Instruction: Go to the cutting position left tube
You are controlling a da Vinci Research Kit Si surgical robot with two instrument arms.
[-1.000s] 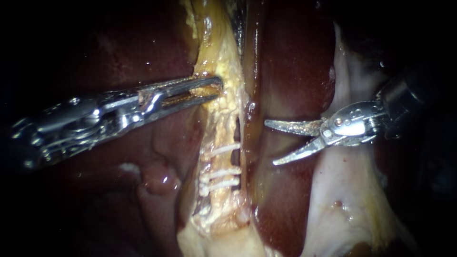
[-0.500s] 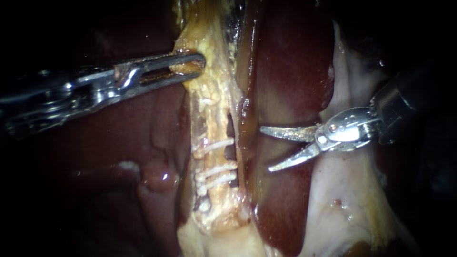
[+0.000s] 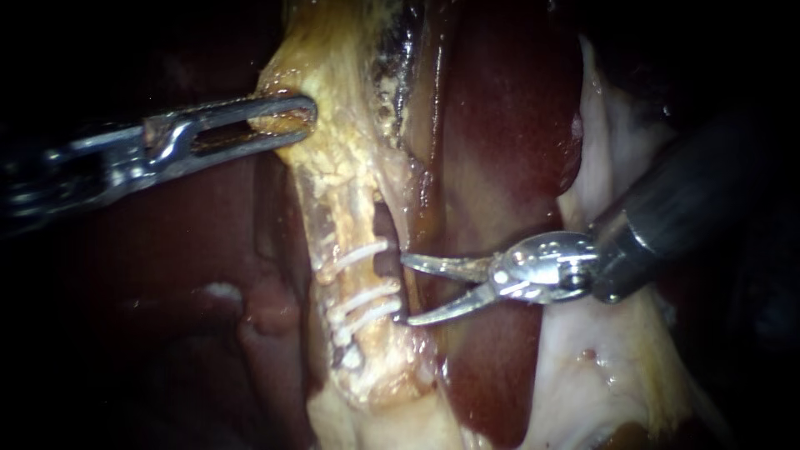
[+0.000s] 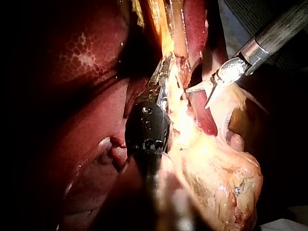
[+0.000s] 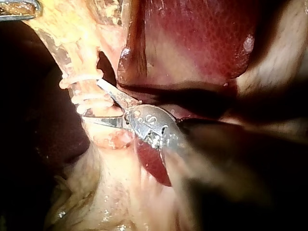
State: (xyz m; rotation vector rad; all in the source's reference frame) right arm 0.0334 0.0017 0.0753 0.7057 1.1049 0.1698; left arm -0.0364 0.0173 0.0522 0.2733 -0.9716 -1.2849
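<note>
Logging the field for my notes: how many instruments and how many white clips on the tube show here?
Instruments: 2; the left instrument has its jaws shut on yellow tissue, and the right instrument is open beside the tube.
Clips: 3 white clips show clearly on the tube; I cannot tell what the pale lump below them is.
Total: 5

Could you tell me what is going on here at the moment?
The left instrument has its jaws shut on the yellowish tissue above the clipped tube and holds it out to the side. The right instrument comes in across the liver with its pointed jaws open. Their tips sit at the tube's edge beside the white clips. Nothing is gripped or cut there yet.
</note>
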